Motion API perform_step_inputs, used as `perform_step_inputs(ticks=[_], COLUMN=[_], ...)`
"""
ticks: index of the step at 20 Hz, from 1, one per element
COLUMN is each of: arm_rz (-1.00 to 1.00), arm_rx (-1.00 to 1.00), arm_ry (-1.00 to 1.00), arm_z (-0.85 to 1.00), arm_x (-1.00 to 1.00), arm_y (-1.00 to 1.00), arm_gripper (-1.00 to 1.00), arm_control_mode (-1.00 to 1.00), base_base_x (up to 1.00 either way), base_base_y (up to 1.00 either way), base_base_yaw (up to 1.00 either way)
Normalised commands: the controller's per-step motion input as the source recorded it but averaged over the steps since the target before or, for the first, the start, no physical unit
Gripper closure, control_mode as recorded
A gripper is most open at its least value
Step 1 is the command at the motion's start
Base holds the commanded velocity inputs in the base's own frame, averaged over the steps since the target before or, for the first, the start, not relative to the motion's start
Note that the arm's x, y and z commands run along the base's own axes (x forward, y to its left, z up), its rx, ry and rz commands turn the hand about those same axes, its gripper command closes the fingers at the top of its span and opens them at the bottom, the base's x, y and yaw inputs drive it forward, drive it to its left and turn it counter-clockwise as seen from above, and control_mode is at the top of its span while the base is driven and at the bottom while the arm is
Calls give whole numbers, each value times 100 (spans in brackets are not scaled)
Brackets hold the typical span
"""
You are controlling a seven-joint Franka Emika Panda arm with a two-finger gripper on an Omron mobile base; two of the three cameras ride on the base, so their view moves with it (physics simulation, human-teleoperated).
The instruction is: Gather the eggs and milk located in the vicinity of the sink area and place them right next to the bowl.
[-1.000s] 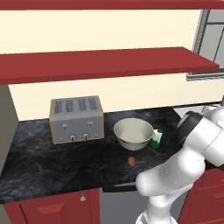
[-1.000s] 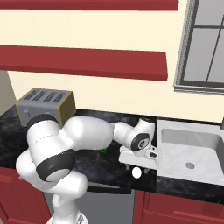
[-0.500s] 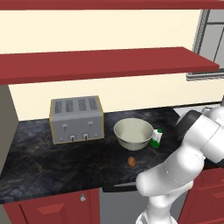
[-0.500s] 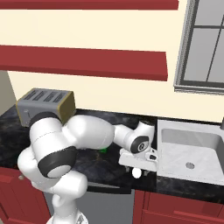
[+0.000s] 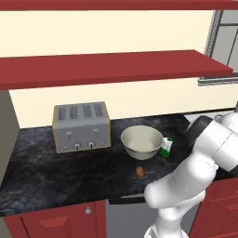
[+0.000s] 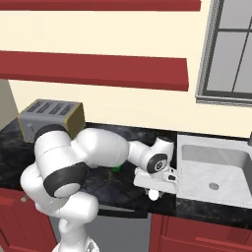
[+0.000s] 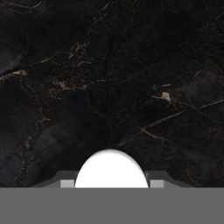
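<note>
An off-white bowl [image 5: 142, 142] stands on the dark counter. The milk carton [image 5: 166, 146] with its green cap is just to the bowl's right. A small brown egg [image 5: 140, 171] lies in front of the bowl. My gripper [image 6: 154, 191] hangs low over the counter's front edge, left of the sink [image 6: 231, 160]. It is shut on a white egg-shaped object [image 6: 154, 195]. In the hand view that white oval [image 7: 111, 168] sits between the fingertips [image 7: 67, 183] over bare black marble. My arm hides the bowl in the right base view, where only a bit of green shows.
A silver four-slot toaster [image 5: 81, 126] stands left of the bowl, also at the far left [image 6: 49, 115] in the right base view. A red shelf [image 5: 111, 67] runs above the counter. A window [image 6: 231, 49] is above the sink.
The arm has shifted slightly to the left. The gripper has closed on the white oval, and the bowl, milk and brown egg have not moved.
</note>
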Motion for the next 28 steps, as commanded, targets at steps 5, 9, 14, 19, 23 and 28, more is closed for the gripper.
perform_step_inputs(ticks=[5, 9, 14, 19, 23, 28], arm_rz=[3, 13, 15, 13, 6, 2], arm_rx=[0, 0, 0, -1, 0, 0], arm_ry=[-5, -20, -25, -31, -33, -21], arm_z=[5, 19, 23, 32, 18, 0], arm_x=[-21, -33, -24, -5, 0, -7], arm_y=[10, 43, 60, 67, 53, 43], arm_gripper=[100, 100, 100, 100, 100, 100], arm_control_mode=[-100, -100, -100, -100, -100, -100], base_base_x=[0, 0, 0, 0, 0, 0], base_base_y=[0, 0, 0, 0, 0, 0], base_base_yaw=[0, 0, 0, 0, 0, 0])
